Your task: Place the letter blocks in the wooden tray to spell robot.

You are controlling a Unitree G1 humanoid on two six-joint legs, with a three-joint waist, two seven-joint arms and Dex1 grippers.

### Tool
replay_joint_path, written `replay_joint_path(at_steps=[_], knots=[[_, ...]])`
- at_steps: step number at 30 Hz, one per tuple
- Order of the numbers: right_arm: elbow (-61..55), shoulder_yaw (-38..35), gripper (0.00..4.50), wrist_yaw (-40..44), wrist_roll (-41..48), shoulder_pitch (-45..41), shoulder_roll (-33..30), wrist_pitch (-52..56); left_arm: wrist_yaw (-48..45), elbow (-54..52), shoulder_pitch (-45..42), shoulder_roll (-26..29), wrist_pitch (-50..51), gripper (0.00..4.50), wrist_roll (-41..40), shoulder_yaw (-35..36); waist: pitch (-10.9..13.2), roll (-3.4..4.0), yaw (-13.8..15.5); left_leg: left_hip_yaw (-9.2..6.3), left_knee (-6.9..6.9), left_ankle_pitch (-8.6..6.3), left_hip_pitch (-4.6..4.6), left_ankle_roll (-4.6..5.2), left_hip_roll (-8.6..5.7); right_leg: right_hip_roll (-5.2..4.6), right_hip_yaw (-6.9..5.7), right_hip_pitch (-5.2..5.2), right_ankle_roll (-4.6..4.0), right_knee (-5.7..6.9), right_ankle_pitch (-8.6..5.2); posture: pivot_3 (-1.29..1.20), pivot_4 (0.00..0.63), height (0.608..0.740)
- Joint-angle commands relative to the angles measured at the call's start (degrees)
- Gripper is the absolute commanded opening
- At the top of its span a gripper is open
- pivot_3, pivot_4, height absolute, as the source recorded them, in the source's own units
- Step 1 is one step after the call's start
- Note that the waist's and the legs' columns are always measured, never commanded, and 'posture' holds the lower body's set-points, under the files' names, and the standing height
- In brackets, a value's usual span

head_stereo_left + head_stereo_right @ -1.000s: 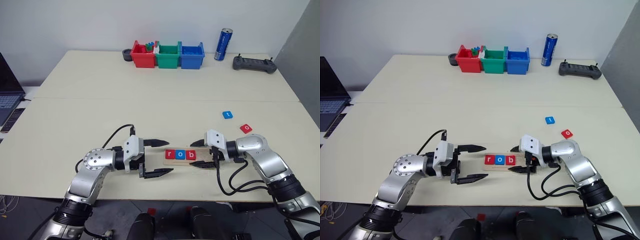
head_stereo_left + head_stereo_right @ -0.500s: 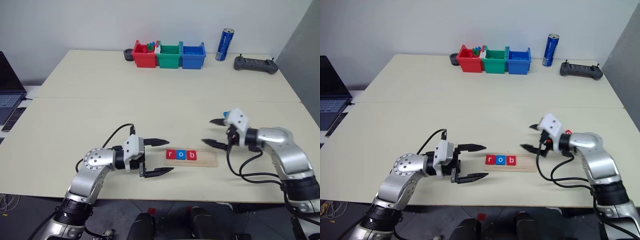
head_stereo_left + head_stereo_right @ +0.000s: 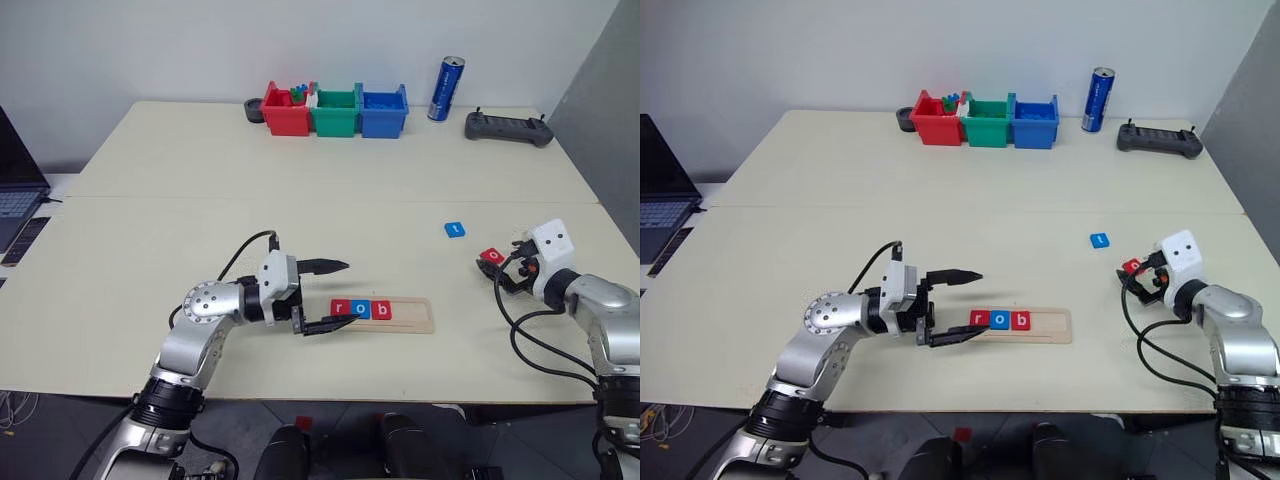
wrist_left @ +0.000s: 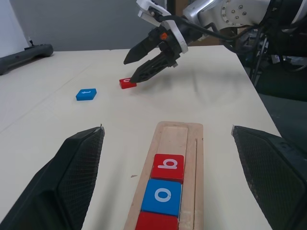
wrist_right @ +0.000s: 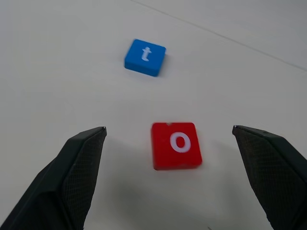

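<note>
The wooden tray [image 3: 412,316] lies near the table's front edge with three letter blocks at its left end: red r [image 3: 341,308], blue o [image 3: 360,309], red b [image 3: 381,310]. My left gripper [image 3: 343,294] is open at the tray's left end, its fingers on either side of that end. A loose red o block [image 3: 490,256] lies to the right, and a blue t block [image 3: 455,229] lies just beyond it. My right gripper [image 5: 169,129] is open just above the red o block [image 5: 176,144], with a finger on each side of it and nothing held.
Red [image 3: 286,110], green [image 3: 336,110] and blue [image 3: 384,108] bins stand at the table's far edge, with a blue can [image 3: 446,88] and a black controller [image 3: 508,128] to their right. A laptop [image 3: 15,195] sits off the table's left side.
My right gripper left the tray's right end, swung out to the right and turned to point forward over the red o block. The left gripper edged slightly closer to the tray.
</note>
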Motion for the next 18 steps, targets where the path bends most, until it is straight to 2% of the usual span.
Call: replay_joint_path(at_steps=[1, 12, 15, 18], knots=[[4.6, -0.5, 4.47, -0.1, 0.3, -3.4, -1.0, -0.7, -0.3, -0.4, -0.9, -0.6, -1.3, 4.5, -0.2, -0.2, 0.0, 0.0, -0.1, 0.0, 0.0, 0.0, 0.0, 0.0, 0.0, 0.0, 0.0, 0.0, 0.0, 0.0, 0.0, 0.0, 0.15, 0.74], [15.2, 1.1, 4.47, 2.6, 2.3, -8.5, 0.8, 0.2, -0.1, -1.7, 0.6, 0.5, -1.8, 4.5, 0.1, 0.4, 0.0, 0.01, -0.6, 0.0, 0.0, 0.0, 0.02, 0.0, 0.01, 0.0, 0.01, 0.01, 0.0, 0.01, 0.0, 0.0, 0.15, 0.74], [16.2, 1.2, 3.88, 2.3, 2.5, -9.3, 1.2, 0.3, 0.1, -2.1, 1.0, 0.8, -1.8, 4.5, 0.0, 0.5, 0.0, 0.01, -0.7, 0.0, 0.0, 0.0, 0.04, 0.0, 0.02, 0.02, 0.01, 0.01, -0.01, 0.03, 0.01, 0.0, 0.15, 0.74], [15.4, 1.8, 2.83, 2.8, 2.6, -8.9, 1.6, 0.5, 0.3, -2.6, 1.4, 1.0, -1.7, 4.5, 0.0, 0.5, 0.0, 0.01, -0.7, 0.0, 0.0, 0.0, 0.03, 0.0, 0.02, 0.02, 0.01, 0.02, -0.01, 0.03, 0.01, 0.0, 0.15, 0.74]])
